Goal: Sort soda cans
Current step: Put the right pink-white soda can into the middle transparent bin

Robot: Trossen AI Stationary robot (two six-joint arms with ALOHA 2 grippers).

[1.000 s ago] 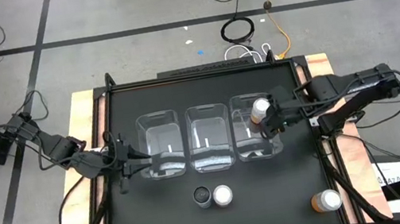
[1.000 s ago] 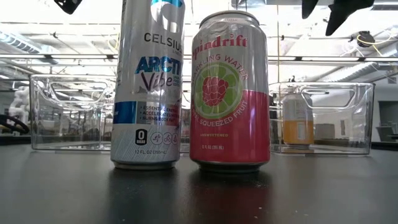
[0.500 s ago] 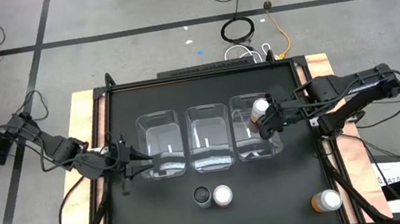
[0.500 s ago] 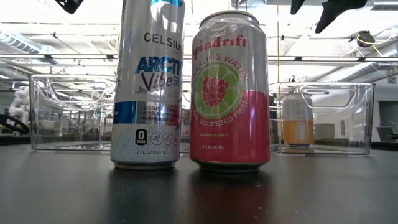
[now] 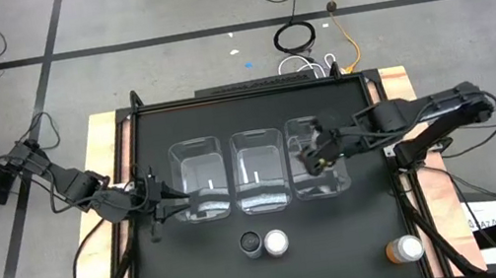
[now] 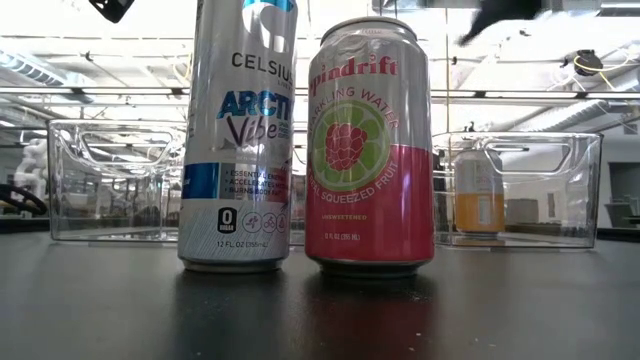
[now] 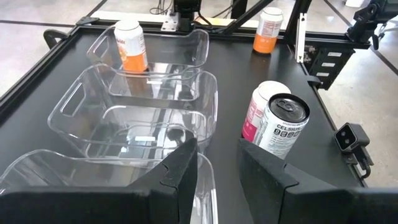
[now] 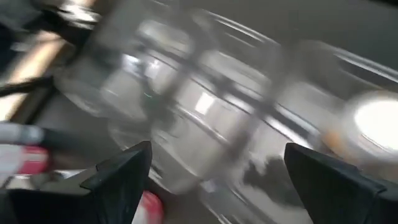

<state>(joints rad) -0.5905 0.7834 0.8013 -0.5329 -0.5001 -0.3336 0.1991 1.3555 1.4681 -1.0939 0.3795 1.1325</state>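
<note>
Overhead, the right gripper [image 5: 308, 156] hovers above the rightmost clear bin [image 5: 335, 183], fingers apart and empty. An orange can [image 6: 479, 191] stands inside. The left gripper [image 5: 201, 204] waits by the leftmost bin [image 5: 195, 159], fingers narrowly parted.

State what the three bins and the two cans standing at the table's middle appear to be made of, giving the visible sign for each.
Bins: likely clear glossy plastic; the table shows through, edges glint.
Silver can and pink can: probably thin metal with printed labels, given their bright rims and sheen.

three clear bins [image 5: 260, 179] mid-table, bare table [image 5: 343, 234] between front cans [image 5: 265, 244]
</note>
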